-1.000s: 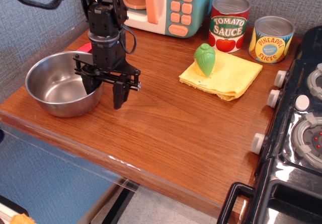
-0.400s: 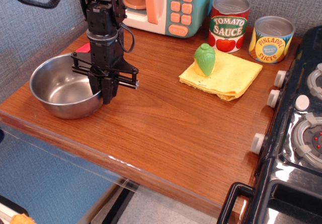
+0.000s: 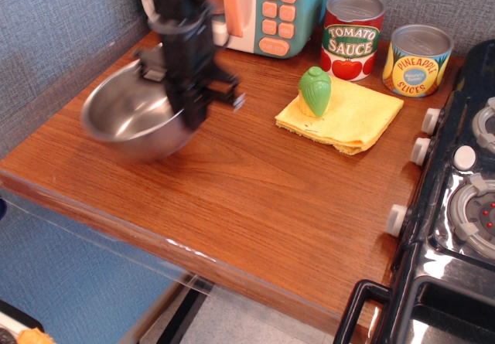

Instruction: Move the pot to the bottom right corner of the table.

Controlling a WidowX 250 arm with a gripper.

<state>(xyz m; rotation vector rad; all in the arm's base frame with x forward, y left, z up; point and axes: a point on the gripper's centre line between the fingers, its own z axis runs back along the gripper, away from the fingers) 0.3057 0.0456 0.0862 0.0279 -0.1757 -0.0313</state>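
The shiny steel pot (image 3: 128, 116) hangs tilted above the left part of the reddish-brown table (image 3: 255, 197), blurred by motion. My gripper (image 3: 192, 116) is shut on the pot's right rim, with the black arm rising above it towards the toy microwave. The pot is clear of the tabletop, near the table's left edge.
A yellow cloth (image 3: 340, 116) with a green toy vegetable (image 3: 315, 90) lies right of centre. Tomato sauce can (image 3: 352, 35) and pineapple can (image 3: 418, 59) stand at the back right. A teal toy microwave (image 3: 263, 8) is at the back. The black toy stove (image 3: 456, 205) lines the right edge.
The gripper closed on the pot's right rim, then lifted it off the table and carried it up and to the right.
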